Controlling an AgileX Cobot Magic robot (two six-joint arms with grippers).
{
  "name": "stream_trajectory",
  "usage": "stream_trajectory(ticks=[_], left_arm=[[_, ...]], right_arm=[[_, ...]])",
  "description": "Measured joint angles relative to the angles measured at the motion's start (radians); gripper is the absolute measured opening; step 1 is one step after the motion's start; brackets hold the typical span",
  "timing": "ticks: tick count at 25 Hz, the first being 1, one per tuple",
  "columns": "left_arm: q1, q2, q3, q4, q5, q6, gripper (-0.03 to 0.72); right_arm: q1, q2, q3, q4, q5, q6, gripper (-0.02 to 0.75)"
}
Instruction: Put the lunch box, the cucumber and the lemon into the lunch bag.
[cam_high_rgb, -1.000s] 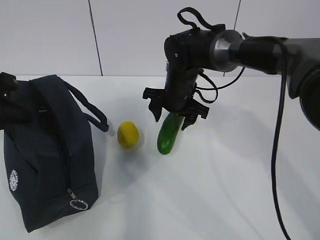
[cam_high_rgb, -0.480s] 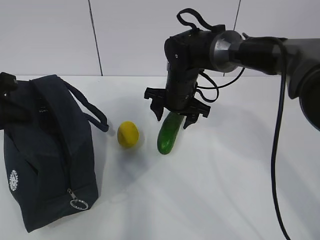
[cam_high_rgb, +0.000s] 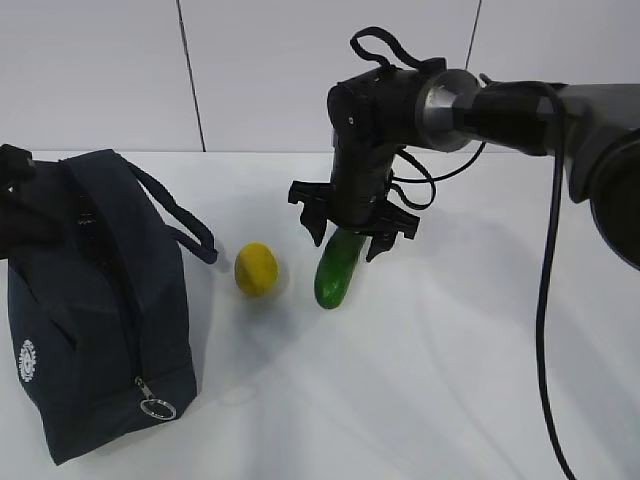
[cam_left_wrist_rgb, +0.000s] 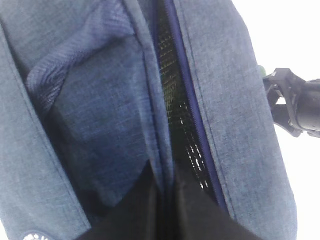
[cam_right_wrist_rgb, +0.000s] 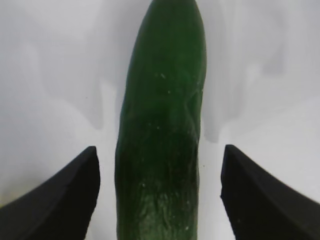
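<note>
Hovering right over the cucumber (cam_high_rgb: 337, 271), the right gripper (cam_high_rgb: 353, 238) had its jaws spread wide — nothing grasped, one dark finger on each side of the far end of the vegetable. From the right wrist view the cucumber (cam_right_wrist_rgb: 161, 130) ran straight up the middle, glossy and dark green, with clear white surface (cam_right_wrist_rgb: 50, 75) showing between it and each fingertip (cam_right_wrist_rgb: 60, 200), so no contact there. In the exterior view it lay flat on the surface (cam_high_rgb: 450, 380), its near end pointing toward the camera. Just beside it, to the left and not touching, sat the lemon (cam_high_rgb: 256, 269), small and yellow. Further left stood the lunch bag (cam_high_rgb: 95, 310), dark navy, boxy, a looped handle drooping toward the lemon, the metal zipper pull (cam_high_rgb: 156, 405) hanging low on the front and a round white logo (cam_high_rgb: 27, 361) at the corner. The lunch box could not be seen in any view. Over on the left side, the left wrist view was filled with blue fabric of the lunch bag (cam_left_wrist_rgb: 240, 100) and a dark slit along the zipper line — the left gripper (cam_left_wrist_rgb: 167, 210) showed only as dark shapes at the bottom edge, seemingly with a fold of fabric between them, but whether it was clenched I could not tell.
</note>
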Motion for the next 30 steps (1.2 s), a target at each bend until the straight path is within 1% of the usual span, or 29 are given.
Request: stream_trajectory(ticks=[6, 26, 28, 30], left_arm=[[0.000, 0.000, 0.000, -0.002, 0.000, 0.002, 0.004], [0.000, 0.000, 0.000, -0.010, -0.002, 0.002, 0.004], [0.000, 0.000, 0.000, -0.012, -0.002, 0.002, 0.004], [0.000, 0.000, 0.000, -0.012, -0.002, 0.002, 0.004]], right_arm=[[0.000, 0.000, 0.000, -0.019, -0.008, 0.000, 0.582], [0.000, 0.018, 0.000, -0.013, -0.029, -0.019, 0.580], [0.000, 0.018, 0.000, -0.013, -0.029, -0.023, 0.562], [0.000, 0.018, 0.000, -0.013, -0.029, -0.027, 0.522]])
